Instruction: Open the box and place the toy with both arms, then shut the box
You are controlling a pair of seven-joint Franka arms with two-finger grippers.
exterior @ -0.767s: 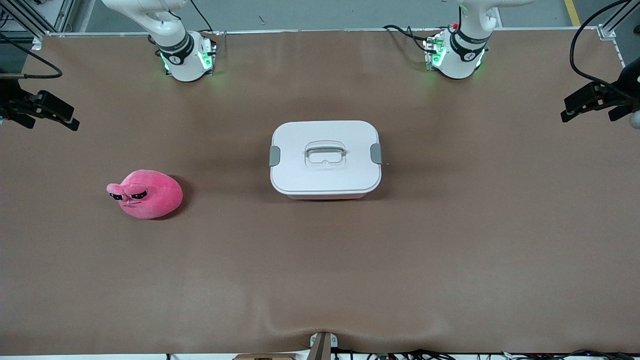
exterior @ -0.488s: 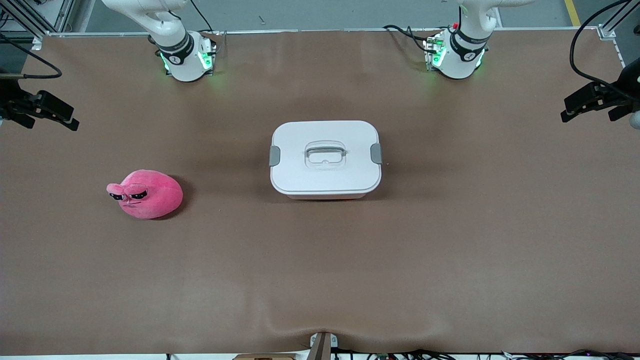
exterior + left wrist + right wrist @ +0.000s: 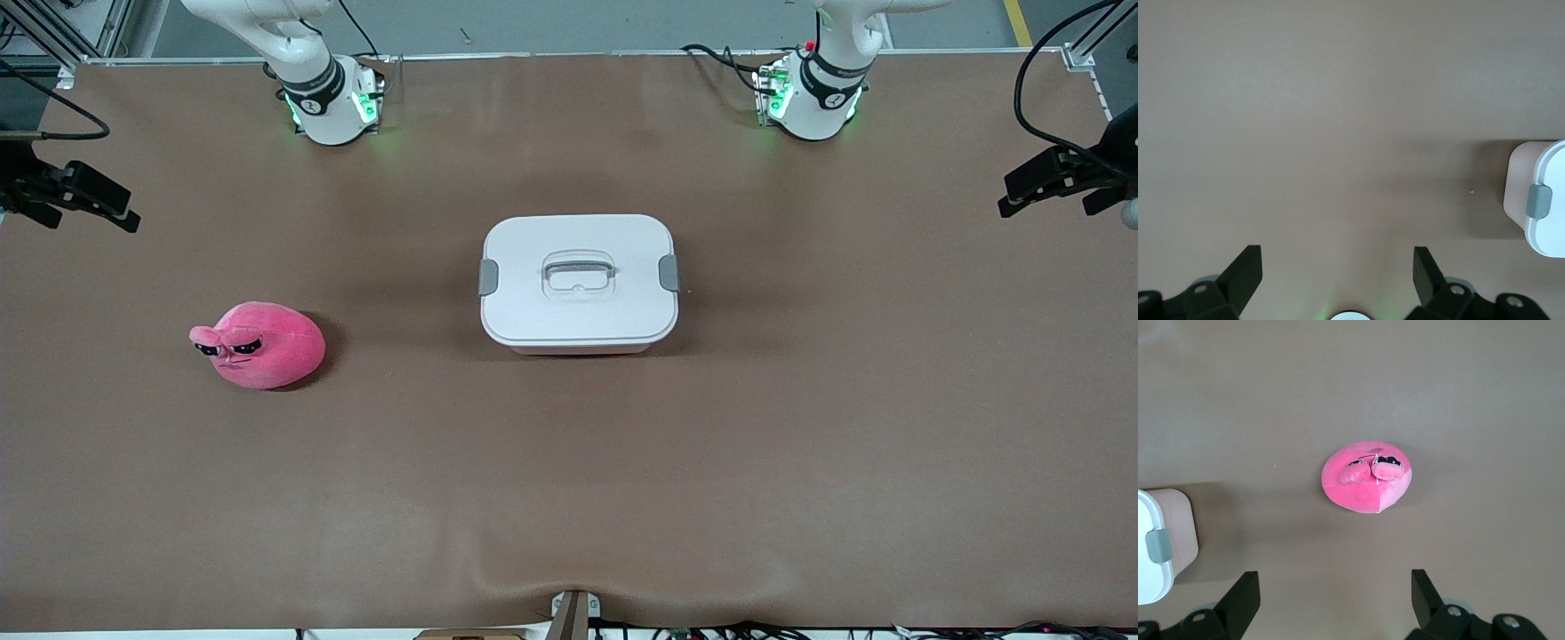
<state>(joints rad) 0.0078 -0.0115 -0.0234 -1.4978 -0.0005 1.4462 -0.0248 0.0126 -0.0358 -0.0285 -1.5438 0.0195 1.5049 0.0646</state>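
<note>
- Box (image 3: 579, 283) sits shut at the middle of the brown table (image 3: 800, 462), white lid (image 3: 578, 233) down and both grey side clips (image 3: 488, 277) fastened.
- Toy (image 3: 259, 344), a hot pink plush with a grumpy face, lies toward the right arm's end of the table, well apart from the box and slightly nearer the front camera.
- Right gripper (image 3: 1335, 603) hangs high over the table near the toy, fingers (image 3: 1245, 600) spread wide and empty.
- Left gripper (image 3: 1337, 280) hangs over bare table at the left arm's end, fingers (image 3: 1248, 277) likewise spread, holding nothing.
- Judged stage: the very start, with opening not yet begun.
- Next move likely calls for each arm to descend to a clip and release it before the lid is lifted.
</note>
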